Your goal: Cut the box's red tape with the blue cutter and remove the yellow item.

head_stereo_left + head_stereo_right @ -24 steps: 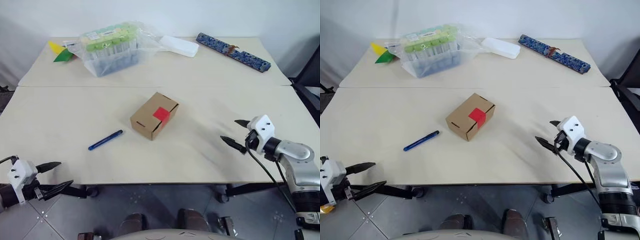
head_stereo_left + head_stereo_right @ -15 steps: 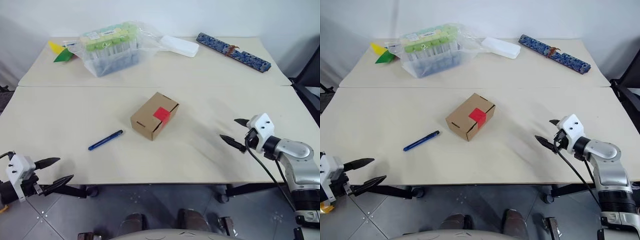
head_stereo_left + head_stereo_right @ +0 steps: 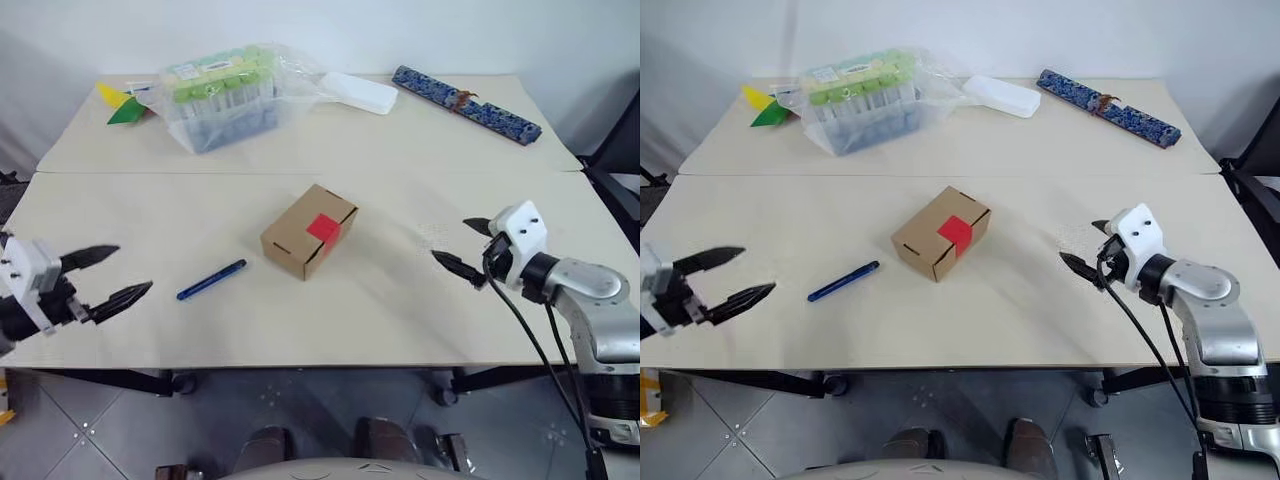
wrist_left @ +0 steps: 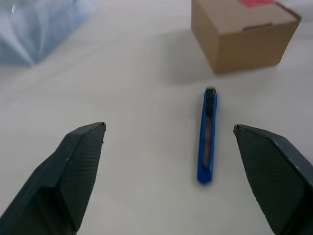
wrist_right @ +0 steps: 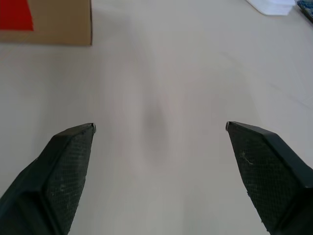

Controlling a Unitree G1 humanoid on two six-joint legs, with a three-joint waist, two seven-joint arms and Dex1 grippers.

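brown box (image 3: pixel 309 231) sits mid-table, flaps closed, red tape (image 3: pixel 322 228) intact across the seam on top. blue cutter (image 3: pixel 211 280) lies flat just to the box's left and a bit nearer us, dark tip toward the box, not touching it. yellow item can't be seen, presumably inside the box.

our left gripper (image 3: pixel 108 273) hangs well left of the cutter, over the table's near left edge, fingers spread wide, nothing in them. the left wrist view lines the cutter up between the fingers, slightly off to one side. our right gripper (image 3: pixel 463 247) is well right of the box, also spread wide and empty, pointed back toward the box.

we'd judge nothing is started yet: next is the cutter pickup with the left.

risks from here:
- cutter is slim and flat on the table. fingers coming in level may slide over it or shove it toward the box instead of pinching it.
- it lies lengthwise along the approach. closing without good centring could pinch one end and let it swing.
- we can't tell whether the blade is out. if it's retracted, the tape won't cut.
- box is light and loose. cutting pressure would likely skate it unless the right gripper braces it first.
- tape patch is small, so a skewed cutter grip may miss the seam.
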